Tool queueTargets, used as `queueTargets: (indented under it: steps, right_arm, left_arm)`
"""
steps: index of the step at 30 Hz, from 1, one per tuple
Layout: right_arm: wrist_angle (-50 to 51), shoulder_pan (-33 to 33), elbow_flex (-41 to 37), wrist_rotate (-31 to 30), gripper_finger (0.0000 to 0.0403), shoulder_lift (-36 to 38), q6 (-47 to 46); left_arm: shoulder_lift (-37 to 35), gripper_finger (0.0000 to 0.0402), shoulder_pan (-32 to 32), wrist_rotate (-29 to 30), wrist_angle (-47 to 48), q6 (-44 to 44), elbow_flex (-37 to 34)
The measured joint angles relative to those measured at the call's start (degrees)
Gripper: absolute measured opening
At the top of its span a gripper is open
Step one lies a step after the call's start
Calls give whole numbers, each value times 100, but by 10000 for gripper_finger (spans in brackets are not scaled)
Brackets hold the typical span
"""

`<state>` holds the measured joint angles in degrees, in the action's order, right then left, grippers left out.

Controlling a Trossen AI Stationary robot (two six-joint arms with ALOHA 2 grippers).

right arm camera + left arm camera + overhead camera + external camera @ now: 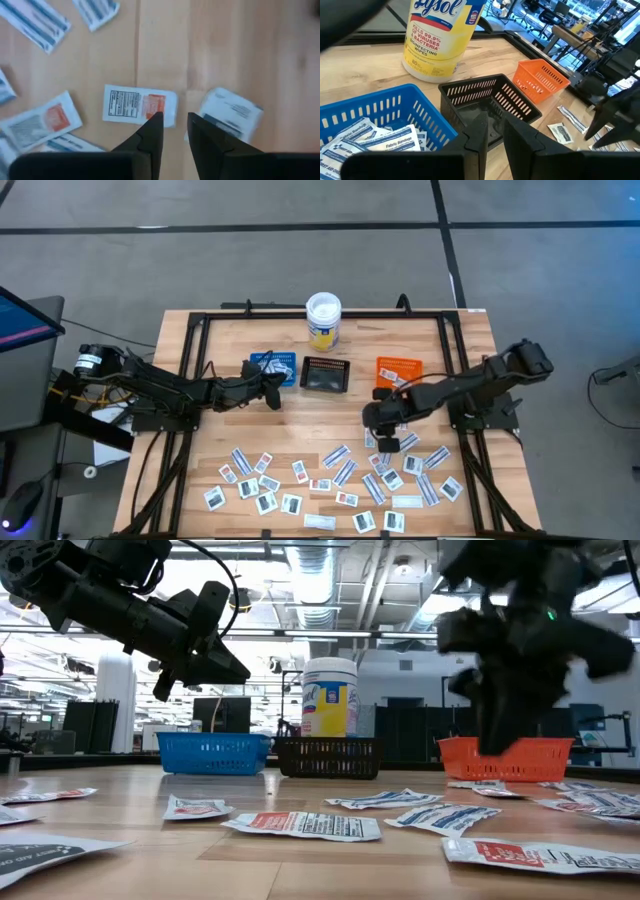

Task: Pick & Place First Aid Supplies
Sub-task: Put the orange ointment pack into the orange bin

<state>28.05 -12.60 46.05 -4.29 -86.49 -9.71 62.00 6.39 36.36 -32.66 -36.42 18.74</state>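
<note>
First aid packets (340, 480) lie scattered along table's (200, 440) near edge: light, flat, floppy paper, so pinch an edge. Right gripper (172, 127) hovers over a red-marked packet (139, 104), jaws a narrow gap, empty. Left gripper (492, 137) above blue tray (380, 107), likewise empty.

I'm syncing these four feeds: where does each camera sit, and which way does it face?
High: overhead, straight down on table; both arms.
Low: table height, level across packets; arms overhead.
Left wrist: past left gripper into black tray.
Right wrist: down past right gripper at packets.
Shared: Lysol tub in high, low, left wrist.
</note>
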Motion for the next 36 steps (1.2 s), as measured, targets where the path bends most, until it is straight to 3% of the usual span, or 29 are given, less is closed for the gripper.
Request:
queueTargets:
  steps: [5,11,16,20,23,27,30,36]
  right_arm:
    - [52,-178,261,-162,81,177,100]
    - [398,-1042,112,-420,81,274,972]
    - [513,-1556,-538,-1263,81,765,266]
    - [464,-1688,-880,-1292,81,1554,-69]
    - [63,-1685,-1237,-1397,81,2276,-120]
    - [-1677,-1430,-1985,-1393,82,2709,-539]
    - [-2290,-1278,-2267,-1273,82,2715,-222]
    - [-2564,-983,-2304,-1020,105,2196,63]
  left_arm:
    - [0,57,0,-2,34,3,2]
    - [-2,57,2,-233,52,16,4]
    - [-2,57,2,-258,49,17,4]
    - [-2,57,0,-256,26,17,4]
    - [-2,57,0,-256,-7,17,4]
    - [-2,57,0,-256,-24,17,4]
    - [-2,57,0,-256,-27,17,4]
    - [-2,57,0,-256,-38,15,4]
